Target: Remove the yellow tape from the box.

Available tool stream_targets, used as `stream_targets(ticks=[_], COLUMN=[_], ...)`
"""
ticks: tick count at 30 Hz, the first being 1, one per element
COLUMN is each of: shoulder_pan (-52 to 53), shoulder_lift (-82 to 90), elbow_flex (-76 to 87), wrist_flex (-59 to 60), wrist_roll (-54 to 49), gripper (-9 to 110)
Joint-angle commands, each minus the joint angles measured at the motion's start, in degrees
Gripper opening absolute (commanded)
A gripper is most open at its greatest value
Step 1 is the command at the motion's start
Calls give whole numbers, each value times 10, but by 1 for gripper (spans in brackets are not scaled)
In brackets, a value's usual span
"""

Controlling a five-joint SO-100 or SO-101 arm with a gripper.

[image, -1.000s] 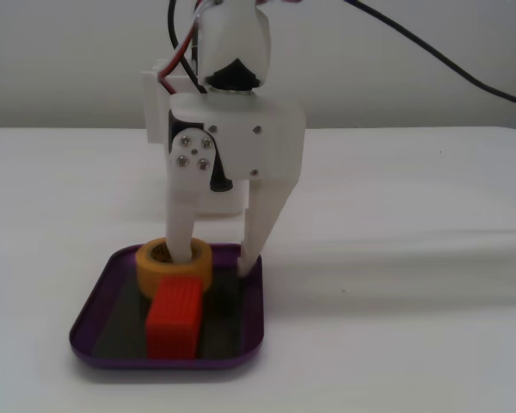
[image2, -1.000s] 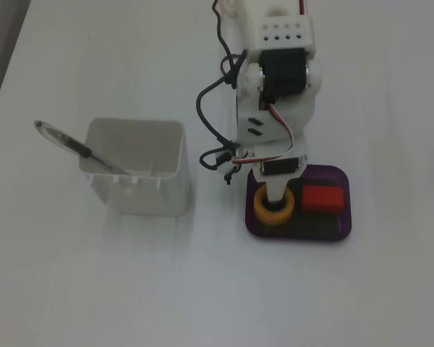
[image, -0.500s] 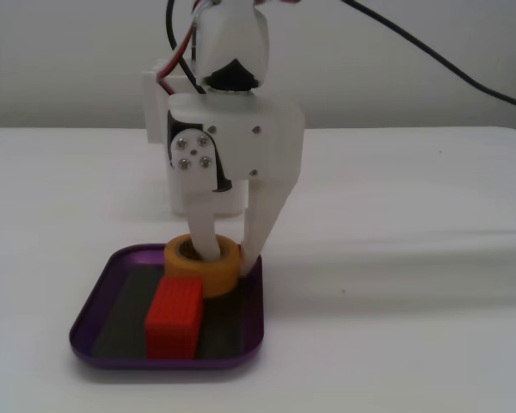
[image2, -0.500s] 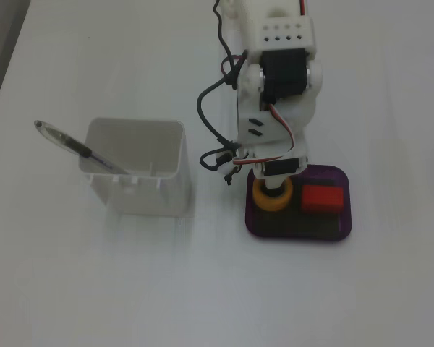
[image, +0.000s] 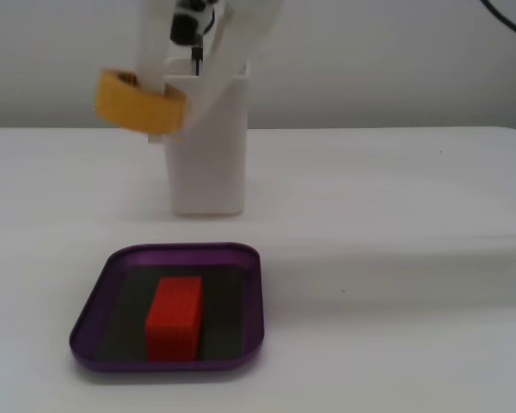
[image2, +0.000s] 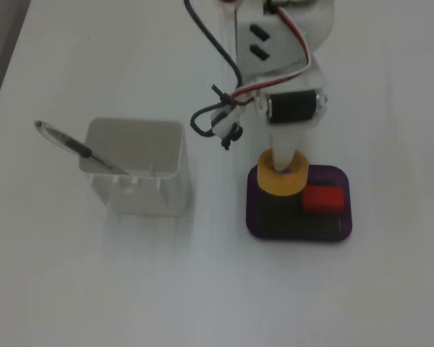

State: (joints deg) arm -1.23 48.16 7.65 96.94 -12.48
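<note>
The yellow tape (image: 125,99) hangs high in the air, well above the table, in front of the white container. My gripper (image: 165,129) is shut on it, with one finger through the ring's hollow centre and the other against its outer wall. From above, the yellow tape (image2: 283,184) shows over the back left corner of the box (image2: 298,236), under my gripper (image2: 281,167). The box (image: 182,250), a shallow purple tray, lies on the table with only a red ribbed block (image: 174,317) on its dark floor.
A tall white container (image2: 137,173) stands to the left of the box in the view from above, with a pen (image2: 72,145) leaning out of it. The red block (image2: 323,199) sits in the tray's right half. The arm's cables (image2: 220,119) hang between container and tray.
My gripper closed on the tape ring inside the tray and rose with it. The tape went from the tray floor to high above the table. The red block stayed put.
</note>
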Motion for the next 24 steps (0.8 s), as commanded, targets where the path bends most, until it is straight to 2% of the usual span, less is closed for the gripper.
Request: stream_targets(ticks=[1, 12, 24], shoulder_pan=[-1, 4, 5], shoulder_lift=[59, 339, 567], elbow_flex=[37, 423, 903], wrist_flex=[11, 2, -250], wrist_roll=[7, 29, 23], gripper=[-1, -1, -1])
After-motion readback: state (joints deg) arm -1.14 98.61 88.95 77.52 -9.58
